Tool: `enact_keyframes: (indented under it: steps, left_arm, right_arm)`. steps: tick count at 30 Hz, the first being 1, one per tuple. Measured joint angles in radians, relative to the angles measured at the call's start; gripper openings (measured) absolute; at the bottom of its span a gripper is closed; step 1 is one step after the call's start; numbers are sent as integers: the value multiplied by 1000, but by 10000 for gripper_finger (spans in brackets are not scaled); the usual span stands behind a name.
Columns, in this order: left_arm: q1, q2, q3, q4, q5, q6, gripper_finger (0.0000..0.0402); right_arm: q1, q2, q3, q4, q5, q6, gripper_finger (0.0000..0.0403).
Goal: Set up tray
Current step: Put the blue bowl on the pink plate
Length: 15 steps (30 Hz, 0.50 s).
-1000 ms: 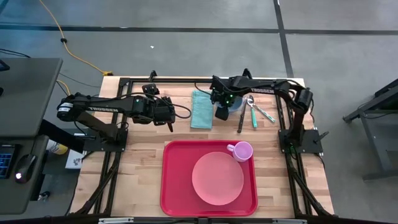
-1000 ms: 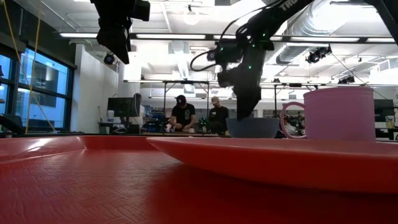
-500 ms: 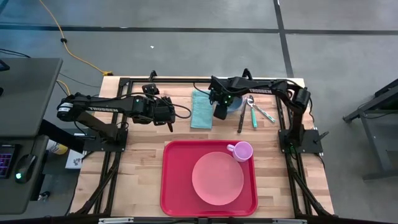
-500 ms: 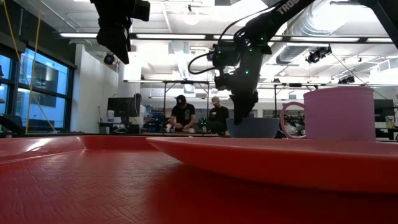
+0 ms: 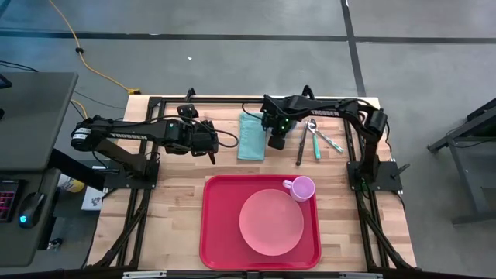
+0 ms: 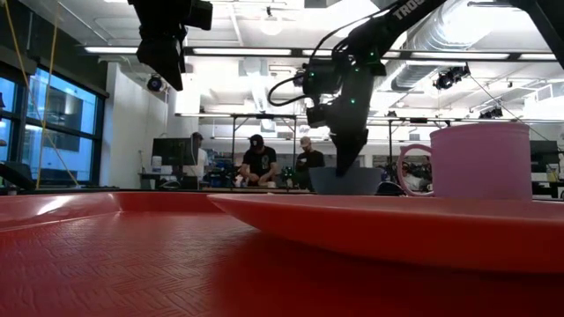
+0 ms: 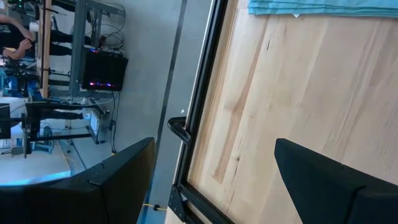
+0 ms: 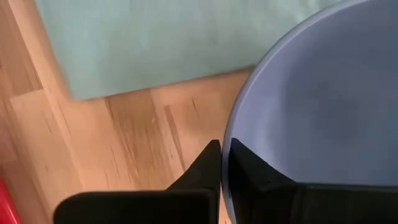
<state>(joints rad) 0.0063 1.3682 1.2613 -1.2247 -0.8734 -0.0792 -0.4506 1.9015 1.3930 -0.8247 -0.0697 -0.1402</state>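
The red tray [image 5: 209,225] lies at the table's near middle. A pink plate [image 5: 271,221] and a pink cup [image 5: 302,187] rest on it. Beyond the tray a blue-grey bowl [image 8: 311,93] stands on the wood, beside a teal napkin [image 5: 250,136]. My right gripper [image 5: 276,142] stands over the bowl's near edge, pointing steeply down and shut on its rim. The bowl [image 6: 345,181] sits below the gripper in the low view. My left gripper [image 5: 211,147] hangs open above bare wood left of the napkin, holding nothing. My right gripper pinches the bowl's rim [image 8: 225,134] on the side facing the tray. One finger [image 8: 249,165] is inside the bowl and one finger [image 8: 205,163] is outside. The fingers come from above, pointing steeply down. Whether the bowl's base is still on the table I cannot tell.
Several utensils [image 5: 314,141] lie on the wood just right of the bowl. The napkin [image 8: 155,43] lies close to the gripped rim. The table's dark frame [image 7: 199,112] runs along its far edge. People sit far behind the table in the low view.
My right gripper has shut on the bowl's rim, its fingers closing from wide apart to nearly together while the hand stayed in place. The bowl has shifted a little toward the table's left.
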Motion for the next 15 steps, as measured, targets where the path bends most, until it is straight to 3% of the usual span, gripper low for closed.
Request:
enact_keyframes:
  steps: [15]
  left_arm:
    - [0, 0, 0, -5, 1, 0, 363]
  right_arm:
    - [57, -65, -1, -92, 90, -15, 0]
